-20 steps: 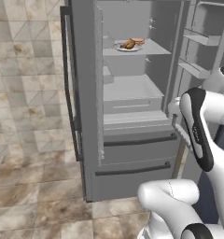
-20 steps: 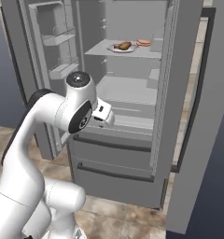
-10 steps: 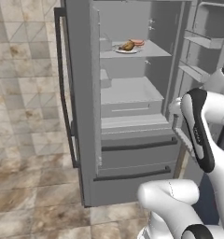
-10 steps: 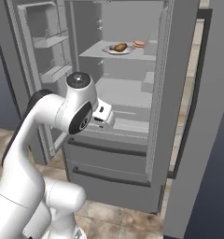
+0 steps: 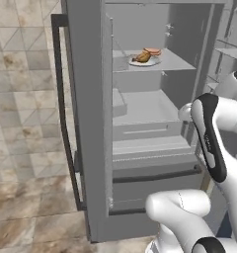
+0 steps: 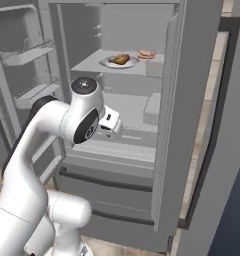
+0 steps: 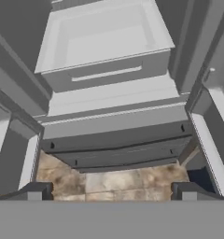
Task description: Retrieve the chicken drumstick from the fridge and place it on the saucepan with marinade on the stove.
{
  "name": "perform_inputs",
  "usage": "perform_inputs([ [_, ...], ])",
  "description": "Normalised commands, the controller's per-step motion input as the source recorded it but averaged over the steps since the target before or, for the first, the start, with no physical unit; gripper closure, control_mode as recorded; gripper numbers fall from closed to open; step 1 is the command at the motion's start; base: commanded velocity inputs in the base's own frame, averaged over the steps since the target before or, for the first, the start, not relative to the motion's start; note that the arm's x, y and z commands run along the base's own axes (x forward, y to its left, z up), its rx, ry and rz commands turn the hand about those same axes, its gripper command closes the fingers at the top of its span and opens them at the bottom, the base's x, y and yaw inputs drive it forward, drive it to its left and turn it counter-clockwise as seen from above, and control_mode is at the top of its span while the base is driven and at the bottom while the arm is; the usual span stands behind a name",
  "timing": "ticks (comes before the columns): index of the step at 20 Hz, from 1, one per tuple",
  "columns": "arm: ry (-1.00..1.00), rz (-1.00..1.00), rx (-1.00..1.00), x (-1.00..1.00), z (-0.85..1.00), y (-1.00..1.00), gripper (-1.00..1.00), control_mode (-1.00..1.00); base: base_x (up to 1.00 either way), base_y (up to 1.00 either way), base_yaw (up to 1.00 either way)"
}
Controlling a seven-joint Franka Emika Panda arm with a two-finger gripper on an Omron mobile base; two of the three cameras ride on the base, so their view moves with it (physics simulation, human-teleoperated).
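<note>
Tiled kitchen floor; fridge, doors wide. Claw: spread, empty, facing lower drawers. Chicken drumstick: on plate, shelf above claw.

The white arm is rising from the base, bending at a dark-jointed elbow and reaching forward at mid height. Its end effector is pointing forward and down, its 2 fingertips standing wide apart, gripping nothing.

white plate, round meat slices, tiled floor
</note>
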Motion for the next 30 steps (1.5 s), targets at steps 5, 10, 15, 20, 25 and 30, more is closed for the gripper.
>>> perform_inputs([
  [5, 0.0, 0.0, 0.0, 0.0, 0.0, 0.0, -1.0, 1.0, 0.77, 0.0, 0.0],
  [10, 0.0, 0.0, 0.0, 0.0, 0.0, 0.0, -1.0, 1.0, 0.74, 0.0, 0.0],
  [15, 0.0, 0.0, 0.0, 0.0, 0.0, 0.0, -1.0, 1.0, 0.73, 0.0, 0.0],
  [20, 0.0, 0.0, 0.0, 0.0, 0.0, 0.0, -1.0, 1.0, 0.28, 0.0, 0.02],
  [25, 0.0, 0.0, 0.0, 0.0, 0.0, 0.0, -1.0, 1.0, 0.0, 0.0, 0.03],
  [30, 0.0, 0.0, 0.0, 0.11, 0.0, 0.01, -1.0, -1.0, 0.04, 0.01, 0.0],
])
